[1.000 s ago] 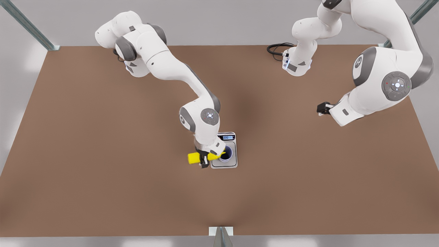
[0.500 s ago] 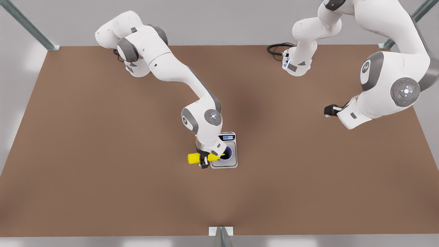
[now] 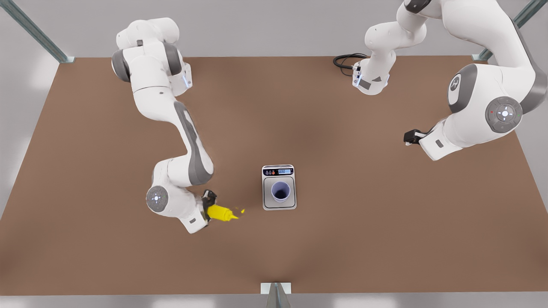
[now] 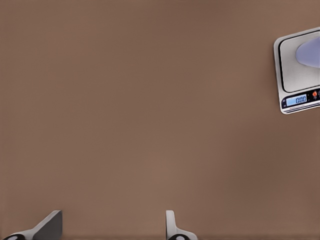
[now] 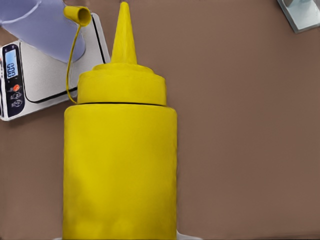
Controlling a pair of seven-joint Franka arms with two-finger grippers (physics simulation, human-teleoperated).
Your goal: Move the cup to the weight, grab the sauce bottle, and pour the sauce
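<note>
The lavender-blue cup (image 3: 280, 191) stands upright on the plate of the silver weight (image 3: 267, 205), also seen as cup (image 4: 310, 52) on weight (image 4: 295, 80) in the left wrist view. My right gripper (image 3: 210, 204), at the front view's left, is shut on the base of the yellow sauce bottle (image 3: 221, 212), which lies tilted with its nozzle towards the weight. Up close, the sauce bottle (image 5: 120, 165) has its tethered cap (image 5: 78, 15) off, with the cup (image 5: 40, 27) and weight (image 5: 42, 92) beyond. My left gripper (image 3: 407, 137) waits open (image 4: 112, 229) far at the front view's right.
A brown table (image 3: 107, 256) carries everything. A black cable (image 3: 344, 61) coils at the back by the far arm's base. A metal bracket (image 3: 276, 289) sits at the front edge, seen too as the bracket (image 5: 303, 14) in the right wrist view.
My right arm swung the sauce bottle away from over the cup towards the front view's left, so the cup and weight now stand uncovered. My left arm barely moved.
</note>
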